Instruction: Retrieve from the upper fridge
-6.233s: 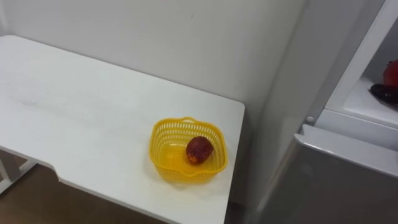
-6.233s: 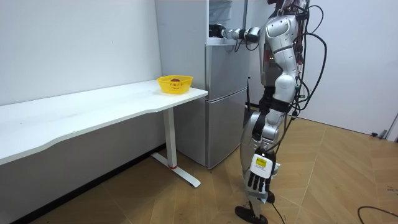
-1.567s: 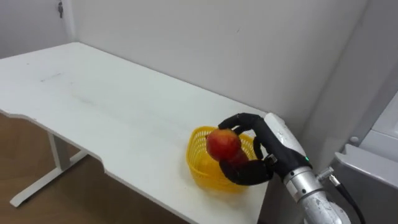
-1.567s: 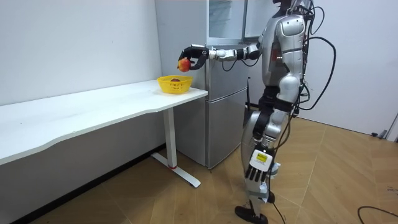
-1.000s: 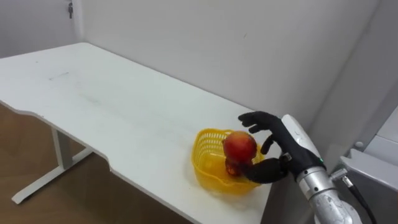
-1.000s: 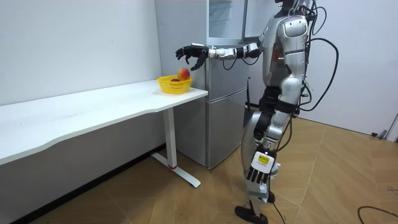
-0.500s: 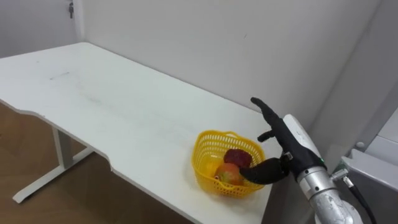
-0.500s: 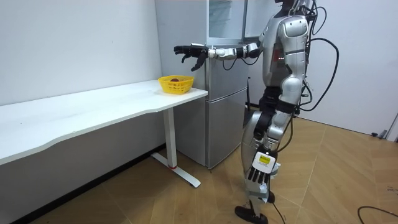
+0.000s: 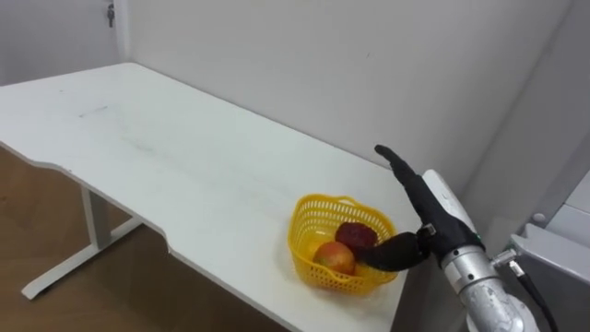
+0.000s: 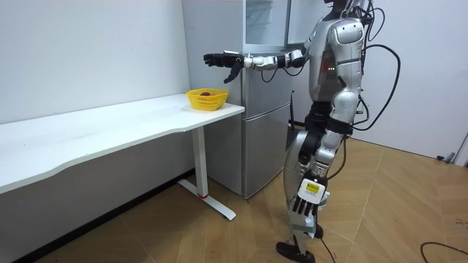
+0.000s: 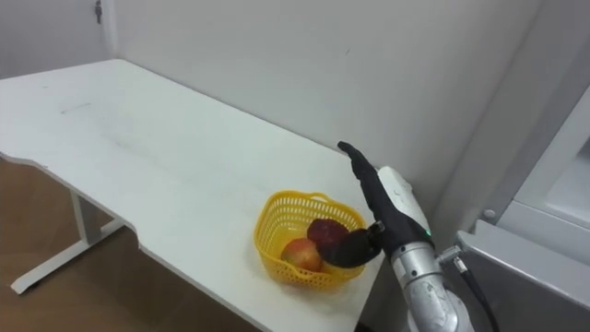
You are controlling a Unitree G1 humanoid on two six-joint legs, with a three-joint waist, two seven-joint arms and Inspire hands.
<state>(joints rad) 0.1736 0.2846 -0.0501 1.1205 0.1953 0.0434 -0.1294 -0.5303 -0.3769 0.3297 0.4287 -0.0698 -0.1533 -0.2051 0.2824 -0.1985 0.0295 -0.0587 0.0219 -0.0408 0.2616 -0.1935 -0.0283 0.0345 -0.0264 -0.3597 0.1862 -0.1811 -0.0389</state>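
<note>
The red-and-yellow apple [image 9: 335, 257] has just left the right hand [image 9: 424, 214]. It now lies in the yellow plastic basket [image 9: 307, 261] on the white counter [image 9: 184, 175], beside a dark red fruit [image 9: 355, 234]. The fingers [image 9: 395, 164] are spread and released above the basket, so this delivery looks done. The left hand [image 10: 303, 210] hangs slack.

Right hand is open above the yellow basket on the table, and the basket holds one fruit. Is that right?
Not quite. The basket holds two fruits, a dark red fruit and an orange-red fruit, as the left eye view shows. The rest stands: the right hand is open above the basket on the table.
</note>
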